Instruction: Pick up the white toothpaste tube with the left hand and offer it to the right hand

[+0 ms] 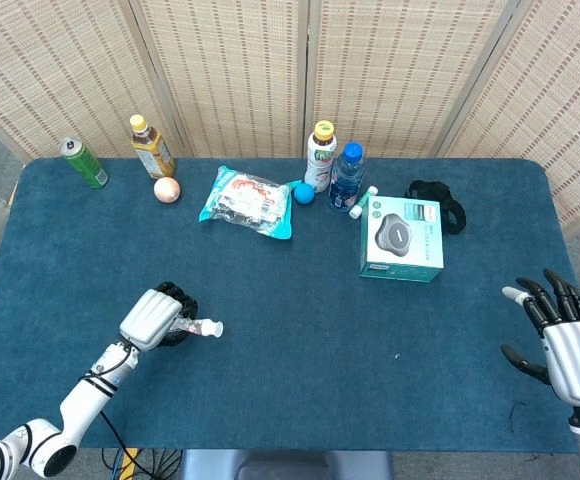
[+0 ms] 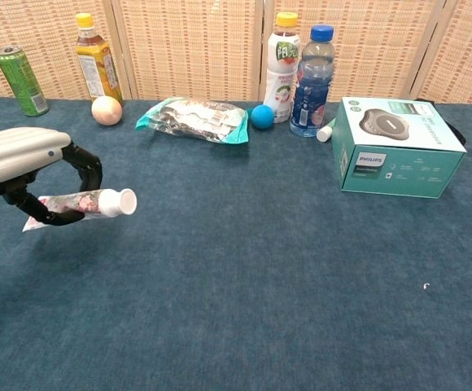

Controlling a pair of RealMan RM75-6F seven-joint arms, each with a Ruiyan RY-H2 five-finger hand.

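Blue cloth covers the table, with woven screens standing behind it. On my far left, a green can stands at the back edge; right of it come an amber tea bottle and a small peach-coloured ball. Well in front of that ball I have the left hand, its dark fingers wrapped around the white toothpaste tube. In the chest view the tube sits clear of the cloth, lying roughly level with its white cap pointing right. Further right along the back row, past the ball, lie a teal snack bag, a blue ball, a white yellow-capped bottle and a blue-capped water bottle. A teal Philips box sits just right of the water bottle. Far right, well apart from the tube, the right hand holds nothing, fingers spread.
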